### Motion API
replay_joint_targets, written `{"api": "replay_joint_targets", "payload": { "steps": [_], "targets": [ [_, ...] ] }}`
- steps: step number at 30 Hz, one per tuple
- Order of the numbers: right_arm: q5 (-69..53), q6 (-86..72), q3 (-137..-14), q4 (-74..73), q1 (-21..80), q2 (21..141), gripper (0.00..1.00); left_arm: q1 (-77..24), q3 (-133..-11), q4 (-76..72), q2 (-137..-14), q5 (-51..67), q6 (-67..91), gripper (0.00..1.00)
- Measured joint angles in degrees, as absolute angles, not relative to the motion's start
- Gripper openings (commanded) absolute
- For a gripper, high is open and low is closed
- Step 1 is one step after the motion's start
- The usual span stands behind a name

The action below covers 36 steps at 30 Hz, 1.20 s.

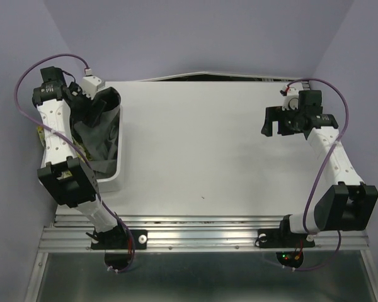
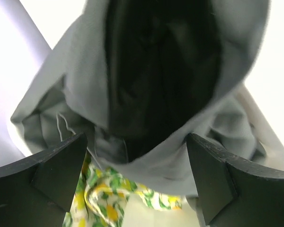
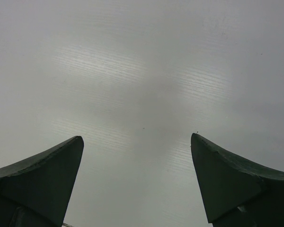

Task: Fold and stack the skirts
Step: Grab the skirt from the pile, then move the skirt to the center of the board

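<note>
A pale desk (image 1: pixel 208 145) under lilac walls, with a white basket (image 1: pixel 111 182) at its left edge holding both skirts: the grey skirt (image 2: pixel 75 85) heaped over the lemon-print skirt (image 2: pixel 104 201). I judge that a deep pinch here could catch both at once, or drag the basket. My left arm folds back over the basket, its left tool (image 2: pixel 135 137) spread wide, gripping nothing. The right tool (image 3: pixel 137 142) hangs over the desk, equally wide and empty.
</note>
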State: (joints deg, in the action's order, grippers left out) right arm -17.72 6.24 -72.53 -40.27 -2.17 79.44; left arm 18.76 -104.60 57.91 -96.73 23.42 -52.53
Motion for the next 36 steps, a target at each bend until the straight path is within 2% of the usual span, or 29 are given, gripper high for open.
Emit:
{"api": "replay_joint_targets", "payload": {
  "steps": [2,4,5,8,10,11,17,22,30,36],
  "targets": [
    [-17.69,6.24,-72.47,-40.03,-2.17,79.64,1.00,18.76,-104.60,55.88,-98.50,23.70,-51.81,0.97],
    [-17.72,6.22,-72.44,-39.77,-2.17,79.81,1.00,18.76,-104.60,54.33,-100.55,24.10,-51.07,0.90],
    [-17.72,6.22,-72.44,-39.68,-2.17,79.92,1.00,18.76,-104.62,53.82,-101.56,24.36,-50.43,0.78],
    [-17.72,6.22,-72.44,-39.42,-2.17,80.42,1.00,18.79,-104.62,52.34,-103.92,25.04,-49.06,0.53],
    [-17.72,6.17,-72.44,-39.42,-2.17,80.75,1.00,18.81,-104.62,51.18,-104.95,25.54,-47.79,0.12],
    [-17.72,6.17,-72.44,-39.42,-2.17,80.84,1.00,18.85,-104.62,50.61,-105.03,25.98,-46.76,0.00],
    [-17.89,5.91,-72.47,-39.42,-2.17,80.90,1.00,19.18,-106.87,49.78,-103.04,29.12,-42.19,0.00],
    [-18.33,5.76,-72.51,-39.44,-2.17,80.88,1.00,19.25,-114.24,48.51,-97.49,30.28,-35.38,0.00],
    [-18.98,5.08,-72.71,-39.46,-2.17,79.66,1.00,19.27,-121.10,33.61,-80.34,28.95,-21.63,0.00],
    [-17.96,2.72,-73.82,-39.35,-2.17,79.09,1.00,18.83,-123.17,18.72,-78.08,32.93,-11.03,0.00]
  ]
}}
